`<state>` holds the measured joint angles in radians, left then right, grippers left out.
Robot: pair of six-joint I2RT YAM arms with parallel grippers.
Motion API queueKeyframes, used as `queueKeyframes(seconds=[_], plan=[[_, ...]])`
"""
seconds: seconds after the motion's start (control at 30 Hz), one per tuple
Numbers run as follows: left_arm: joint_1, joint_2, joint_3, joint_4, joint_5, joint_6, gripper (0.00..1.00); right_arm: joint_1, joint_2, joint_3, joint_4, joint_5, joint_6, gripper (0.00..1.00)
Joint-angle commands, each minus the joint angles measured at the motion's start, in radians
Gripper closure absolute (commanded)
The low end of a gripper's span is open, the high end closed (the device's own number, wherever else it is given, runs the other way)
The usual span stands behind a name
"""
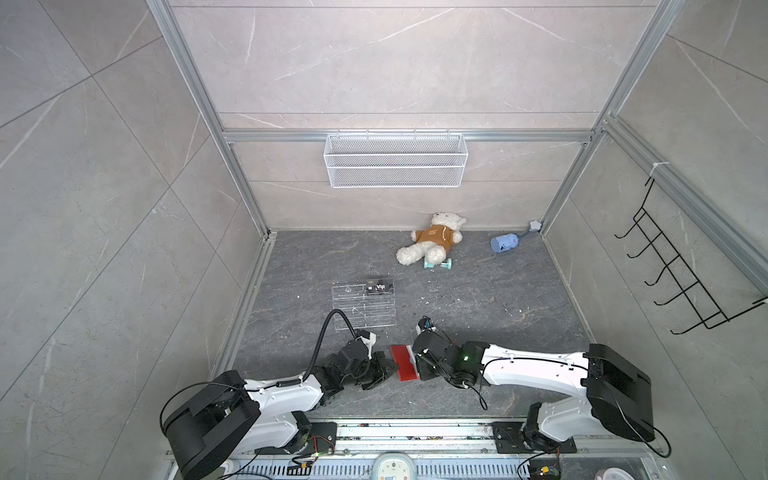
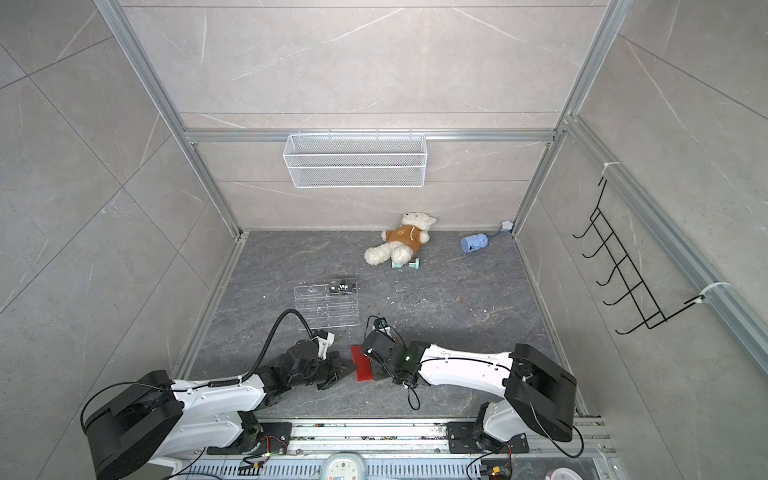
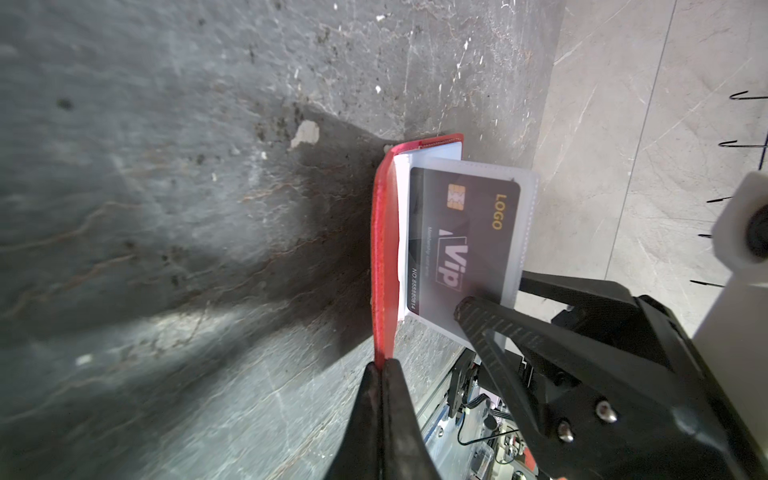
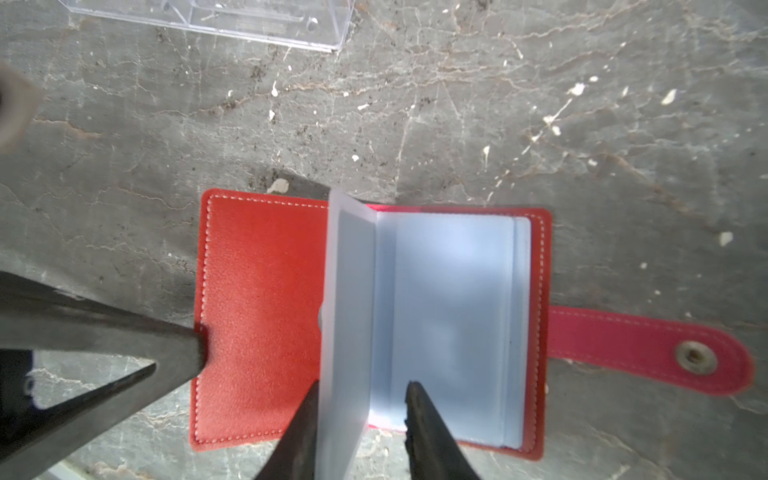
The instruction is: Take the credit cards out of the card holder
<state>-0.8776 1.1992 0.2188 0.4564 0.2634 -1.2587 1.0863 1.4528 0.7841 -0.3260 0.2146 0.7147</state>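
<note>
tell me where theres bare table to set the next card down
Widest free patch: dark stone-look table right of the clear acrylic tiered rack, nearer than the white teddy bear and pale blue cylinder. Crowded: near edge, where left gripper and right gripper meet at the red leather-like card holder.

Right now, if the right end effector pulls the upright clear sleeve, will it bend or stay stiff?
The sleeve looks thin, so alone it would probably flex. The Vip card inside likely stiffens it. Its smooth plastic may slip when pinched.

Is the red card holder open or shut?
Open: the card holder lies spread, one clear sleeve standing up, Vip card inside.
</note>
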Motion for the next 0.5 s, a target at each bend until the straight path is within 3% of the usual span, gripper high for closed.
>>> queueKeyframes(seconds=[0.0,0.47], plan=[[-0.009,-0.009,0.014,-0.032,-0.003,0.046,1.0,-0.002,-0.026,-0.015,-0.029,0.026,0.012,0.66],[-0.008,-0.011,0.062,-0.187,-0.006,0.133,1.0,-0.008,-0.043,-0.051,-0.03,0.03,0.038,0.66]])
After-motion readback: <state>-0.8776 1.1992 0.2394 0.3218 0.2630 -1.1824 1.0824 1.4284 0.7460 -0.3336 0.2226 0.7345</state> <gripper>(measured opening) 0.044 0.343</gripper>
